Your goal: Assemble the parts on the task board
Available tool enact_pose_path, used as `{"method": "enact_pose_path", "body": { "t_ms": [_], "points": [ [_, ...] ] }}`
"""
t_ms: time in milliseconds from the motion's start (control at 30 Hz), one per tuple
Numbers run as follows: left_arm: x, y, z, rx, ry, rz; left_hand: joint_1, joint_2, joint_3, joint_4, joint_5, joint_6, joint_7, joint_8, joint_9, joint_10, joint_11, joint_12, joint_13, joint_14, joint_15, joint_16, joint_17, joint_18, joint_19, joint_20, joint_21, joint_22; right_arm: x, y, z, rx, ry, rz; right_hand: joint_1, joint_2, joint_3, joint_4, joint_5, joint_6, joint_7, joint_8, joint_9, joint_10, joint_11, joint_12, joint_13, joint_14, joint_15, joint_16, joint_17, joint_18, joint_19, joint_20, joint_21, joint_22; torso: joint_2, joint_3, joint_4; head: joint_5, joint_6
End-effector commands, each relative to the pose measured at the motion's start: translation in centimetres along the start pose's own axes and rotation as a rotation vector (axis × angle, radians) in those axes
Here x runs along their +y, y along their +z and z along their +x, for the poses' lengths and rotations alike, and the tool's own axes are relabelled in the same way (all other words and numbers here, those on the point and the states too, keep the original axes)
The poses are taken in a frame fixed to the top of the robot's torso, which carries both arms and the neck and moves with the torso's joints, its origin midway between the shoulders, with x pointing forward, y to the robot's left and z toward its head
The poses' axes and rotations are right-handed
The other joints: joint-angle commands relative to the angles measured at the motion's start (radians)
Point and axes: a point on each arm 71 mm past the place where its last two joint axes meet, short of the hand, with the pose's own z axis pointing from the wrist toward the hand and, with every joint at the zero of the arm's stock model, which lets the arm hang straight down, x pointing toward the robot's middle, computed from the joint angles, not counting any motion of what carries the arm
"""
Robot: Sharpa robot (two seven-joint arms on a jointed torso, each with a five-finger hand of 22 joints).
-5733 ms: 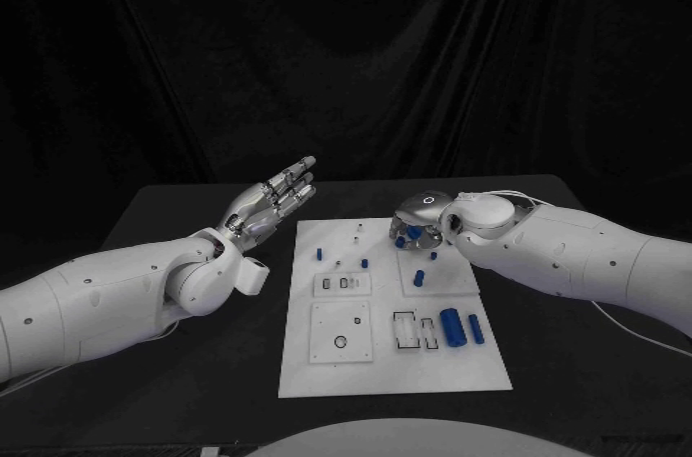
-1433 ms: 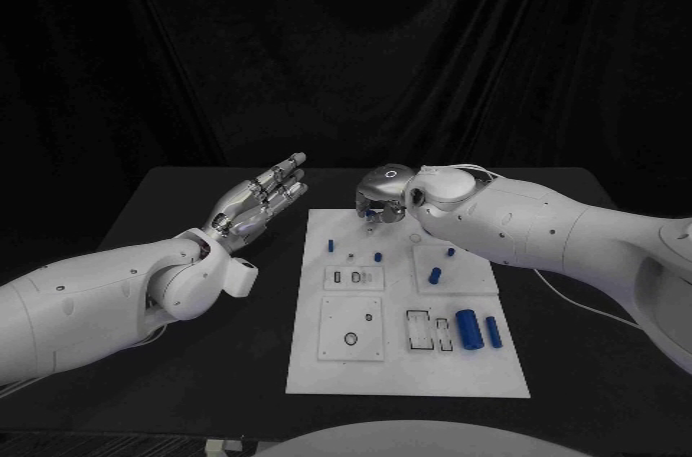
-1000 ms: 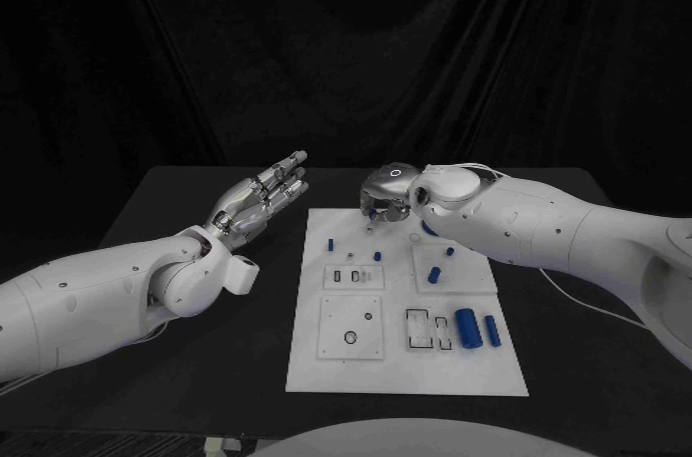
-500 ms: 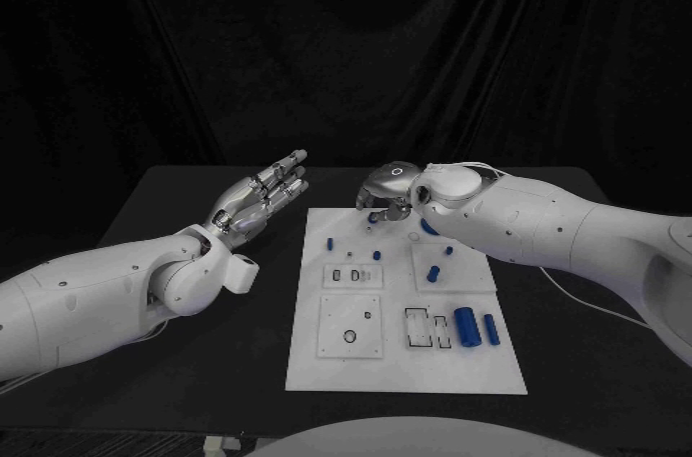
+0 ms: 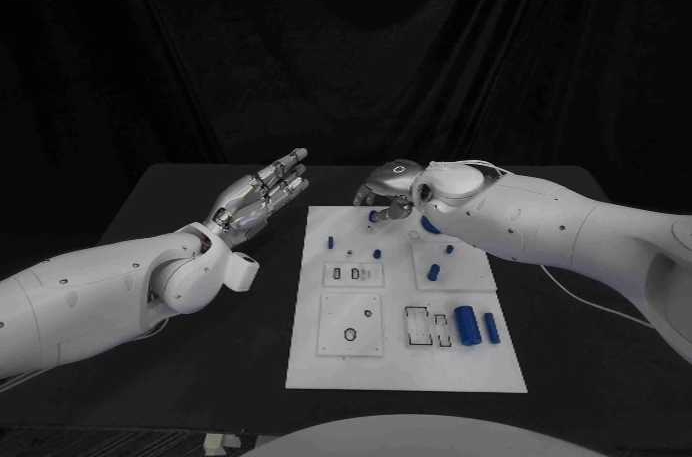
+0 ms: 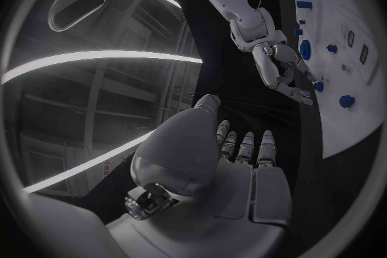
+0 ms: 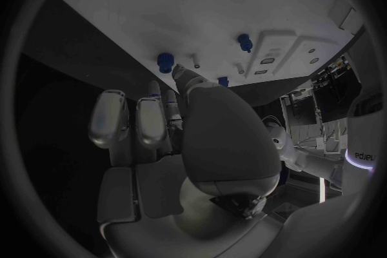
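Note:
The white task board (image 5: 411, 362) lies in the middle of the black table. My right hand (image 5: 387, 189) hovers over its far edge with fingers pointing down and nothing visibly between them. Just below its fingertips stands a small blue part (image 5: 384, 215). In the right wrist view the right hand (image 7: 169, 135) reaches toward the board (image 7: 242, 6), the thumb tip close to a small blue peg (image 7: 165, 62). A blue toothed part (image 5: 428, 226) sits beside the forearm. My left hand (image 5: 267, 192) is held flat and open, left of the board, holding nothing.
More blue parts lie on the board: two small pegs (image 5: 330, 243) at the left, two (image 5: 436, 274) on the plate at the right, and two long cylinders (image 5: 467, 324) near the right edge. Bare black table surrounds the board.
Over the last second my right hand has shifted at about the same height above the board's far edge. The left hand has stayed where it was.

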Motion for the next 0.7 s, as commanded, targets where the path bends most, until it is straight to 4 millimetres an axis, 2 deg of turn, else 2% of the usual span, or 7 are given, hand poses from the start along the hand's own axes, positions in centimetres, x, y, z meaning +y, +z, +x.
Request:
{"method": "enact_pose_path", "body": {
  "t_ms": [33, 233, 367, 567, 600, 633, 700],
  "points": [
    [-0.3, 0.2, 0.1, 0.013, -0.010, 0.035, 0.006, -0.002, 0.003, -0.001, 0.003, 0.003, 0.005, 0.005, 0.001, 0.000, 0.004, -0.003, -0.002, 0.000, 0.006, -0.004, -0.001, 0.005, 0.001, 0.006, -0.006, -0.001, -0.3, -0.3, 0.0, -0.024, 0.004, 0.021, -0.016, 0.001, -0.013, 0.003, -0.013, -0.007, 0.006, 0.000, -0.006, -0.013, 0.001, -0.003, 0.002, -0.007, 0.001, -0.008, -0.005, 0.004, -0.008, 0.003, -0.007, -0.002, -0.001, -0.0002, 0.0010, -0.003, 0.000],
    [-0.3, 0.1, 0.0, 0.012, -0.010, 0.033, 0.006, -0.002, 0.004, -0.001, 0.003, 0.002, 0.006, 0.005, 0.001, 0.000, 0.006, -0.003, -0.002, 0.000, 0.007, -0.004, -0.001, 0.005, 0.001, 0.007, -0.006, -0.001, -1.1, -1.4, -0.6, -0.105, 0.021, 0.019, -0.026, 0.011, -0.033, 0.014, -0.017, 0.023, 0.024, 0.009, -0.014, 0.019, 0.004, 0.008, 0.012, -0.010, 0.004, -0.013, -0.012, 0.005, -0.011, 0.005, -0.017, -0.005, -0.001, 0.0000, 0.0007, -0.006, 0.004],
    [-0.3, 0.0, -0.2, 0.011, -0.010, 0.033, 0.006, -0.001, 0.005, -0.002, 0.003, 0.001, 0.007, 0.004, 0.000, 0.000, 0.007, -0.003, -0.002, 0.000, 0.007, -0.004, -0.001, 0.005, 0.001, 0.008, -0.006, -0.001, -2.2, -3.0, -1.6, -0.166, 0.043, 0.027, -0.023, 0.015, -0.039, 0.030, -0.017, 0.044, 0.041, 0.010, -0.025, 0.102, 0.003, 0.044, 0.033, -0.049, 0.004, -0.081, -0.112, 0.022, -0.061, 0.007, -0.090, -0.064, -0.001, -0.0001, 0.0001, -0.003, 0.006],
    [-0.2, -0.1, -0.3, 0.008, -0.009, 0.032, 0.007, 0.000, 0.006, -0.002, 0.003, 0.001, 0.008, 0.004, 0.000, 0.000, 0.009, -0.003, -0.002, 0.000, 0.008, -0.004, -0.001, 0.005, 0.001, 0.009, -0.006, -0.001, -4.4, -6.1, -2.6, -0.213, 0.060, 0.069, -0.030, 0.006, -0.095, 0.057, -0.062, 0.075, 0.063, 0.010, -0.047, 0.280, -0.046, 0.312, 0.216, -0.145, -0.022, -0.323, -0.396, 0.063, -0.190, -0.019, -0.331, -0.247, -0.002, -0.0007, -0.0018, 0.007, 0.008],
    [-0.2, -0.1, -0.4, 0.008, -0.009, 0.032, 0.007, 0.000, 0.007, -0.003, 0.003, 0.001, 0.008, 0.004, 0.000, 0.000, 0.009, -0.003, -0.002, 0.000, 0.008, -0.004, -0.001, 0.005, 0.001, 0.009, -0.006, -0.001, -4.8, -6.6, -2.7, -0.218, 0.064, 0.080, -0.031, 0.014, -0.106, 0.064, -0.052, 0.091, 0.066, 0.013, -0.048, 0.247, -0.055, 0.404, 0.298, -0.139, -0.030, -0.312, -0.360, 0.065, -0.195, -0.017, -0.360, -0.261, -0.003, -0.0012, -0.0023, 0.008, 0.008],
    [-0.2, -0.1, -0.4, 0.008, -0.009, 0.031, 0.007, 0.001, 0.007, -0.003, 0.003, 0.001, 0.008, 0.004, 0.000, 0.000, 0.010, -0.003, -0.002, 0.000, 0.008, -0.004, -0.001, 0.005, 0.001, 0.010, -0.006, -0.001, -5.2, -7.3, -2.7, -0.222, 0.071, 0.094, -0.051, 0.019, -0.126, 0.074, -0.052, 0.108, 0.072, 0.016, -0.046, 0.218, -0.063, 0.540, 0.414, -0.117, -0.017, -0.243, -0.247, 0.073, -0.191, -0.026, -0.377, -0.264, -0.004, -0.0025, -0.0045, 0.010, 0.007],
    [-0.2, -0.1, -0.3, 0.009, -0.010, 0.031, 0.007, 0.001, 0.007, -0.003, 0.003, 0.001, 0.008, 0.004, 0.000, 0.000, 0.010, -0.003, -0.002, 0.000, 0.008, -0.004, -0.001, 0.005, 0.001, 0.010, -0.006, -0.001, -6.0, -8.4, -2.6, -0.223, 0.083, 0.123, -0.070, 0.036, -0.132, 0.084, -0.058, 0.112, 0.081, 0.014, -0.046, 0.174, -0.060, 0.622, 0.491, -0.114, -0.015, -0.203, -0.174, 0.070, -0.198, -0.017, -0.406, -0.276, -0.007, -0.0041, -0.0058, 0.011, 0.005]
  ]
}}
